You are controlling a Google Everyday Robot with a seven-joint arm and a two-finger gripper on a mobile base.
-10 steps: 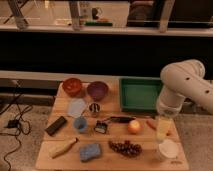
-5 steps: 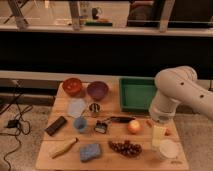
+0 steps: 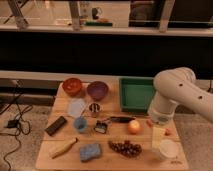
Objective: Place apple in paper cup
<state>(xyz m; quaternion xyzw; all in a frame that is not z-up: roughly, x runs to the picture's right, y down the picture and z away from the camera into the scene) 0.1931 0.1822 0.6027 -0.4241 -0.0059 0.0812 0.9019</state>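
Arm (image 3: 172, 92): a thick white limb reaches in from the right edge and bends down over the right end of the surface (image 3: 60, 160).
Jaws: they hang at the arm's pale lower end, well above the surface; whether they stand wide or narrow I cannot tell, and nothing can be seen held in them.
Apple (image 3: 133, 126): it rests on the surface just beside the jaws, on their side toward the bowls, apart from them and untouched.
Paper cup (image 3: 167, 149): it stands upright just in front of the jaws, toward the near edge of the surface, with its pale mouth showing and nothing visible inside.
Green tray (image 3: 136, 94): it lies behind the jaws, partly covered by the arm.
Grape bunch (image 3: 125, 147): it sits near the jaws, in front of the apple.
Purple bowl (image 3: 97, 90), orange bowl (image 3: 72, 86), metal cup (image 3: 94, 109) and blue cup (image 3: 80, 123): all lie well apart from the jaws, beyond the apple.
Step in hand: by my reading, the approach to the apple, with the grasp not yet made.
Next move: it calls for shifting the jaws sideways over the apple, lowering them around it and closing on it, keeping clear of the grape bunch and the cup's rim.
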